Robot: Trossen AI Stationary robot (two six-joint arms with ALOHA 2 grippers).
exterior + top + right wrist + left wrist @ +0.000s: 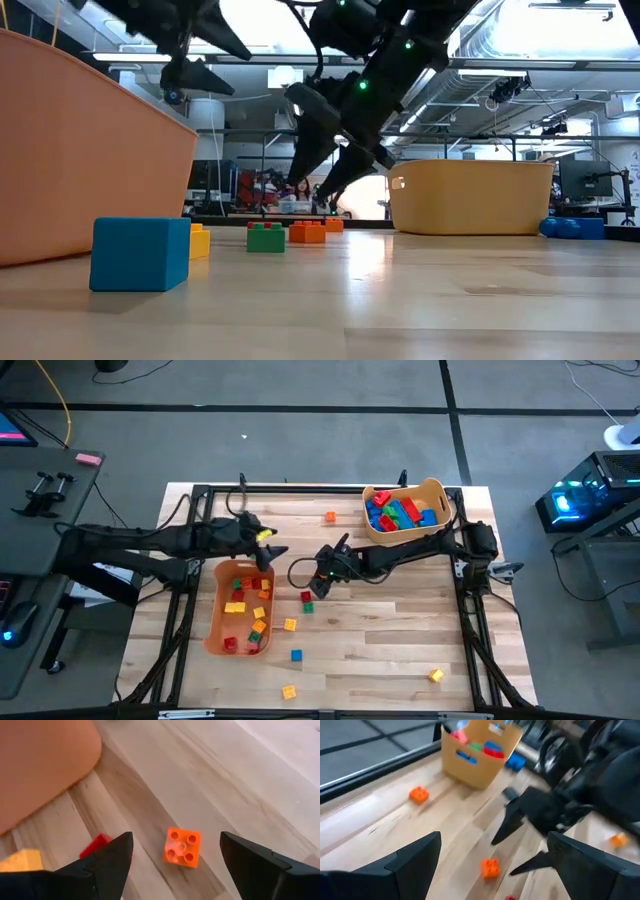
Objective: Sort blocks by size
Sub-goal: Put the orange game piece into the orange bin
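right end effector open above small orange block, empty.

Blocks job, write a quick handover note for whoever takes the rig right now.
Left tool: open, empty, above the far end of the low orange bin.
Right tool: open, empty, over a small orange block on the table beside that bin.
Done: small blocks sit in the low bin; larger red, blue and green blocks fill the tan bin.
Left: loose small blocks on the table, including the blue one, yellow ones and an orange one at the far edge.
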